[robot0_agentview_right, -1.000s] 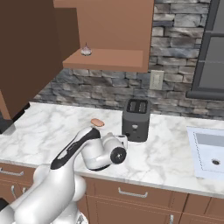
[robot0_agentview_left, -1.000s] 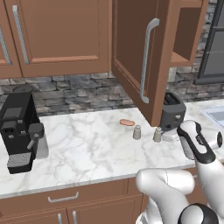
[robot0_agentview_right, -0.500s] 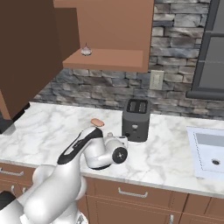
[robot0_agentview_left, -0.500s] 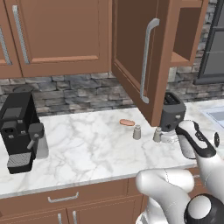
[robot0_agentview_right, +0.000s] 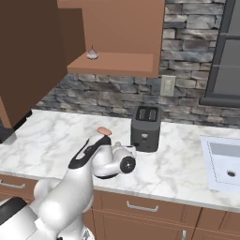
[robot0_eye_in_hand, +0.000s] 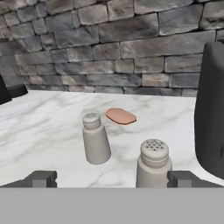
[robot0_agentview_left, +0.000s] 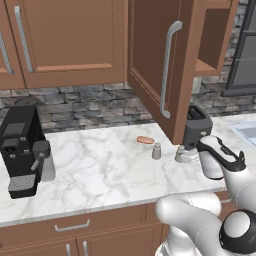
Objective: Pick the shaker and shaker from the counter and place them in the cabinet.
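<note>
Two grey shakers are seen standing upright on the white marble counter (robot0_agentview_left: 100,170). In the left base view, the farther shaker (robot0_agentview_left: 156,151) is set just right of a small orange-brown sausage (robot0_agentview_left: 145,140), and the nearer shaker (robot0_agentview_left: 180,154) is found to its right, close in front of the dark toaster (robot0_agentview_left: 196,127). The two shakers are kept apart, with bare marble between them.

In the hand view, the nearer shaker (robot0_eye_in_hand: 153,164) is framed low and right of centre, its perforated top turned toward the camera, and it is placed between the two dark fingertips (robot0_eye_in_hand: 41,178). The fingers are spread wide, one at each side of it, and no contact with it is made; nothing is grasped. The farther shaker (robot0_eye_in_hand: 95,138) is seen beyond and to the left, with the sausage (robot0_eye_in_hand: 121,116) lying flat behind it and the toaster (robot0_eye_in_hand: 211,111) rising at the right edge.

The gripper (robot0_agentview_left: 192,156) is held low over the counter at the nearer shaker. The wall cabinet (robot0_agentview_right: 119,40) is shown open above, its door (robot0_agentview_left: 160,62) with the curved silver handle swung outward, and a small pale item (robot0_agentview_right: 92,54) is rested on its wooden shelf. A black coffee machine (robot0_agentview_left: 22,150) is stood at the far left of the counter.
</note>
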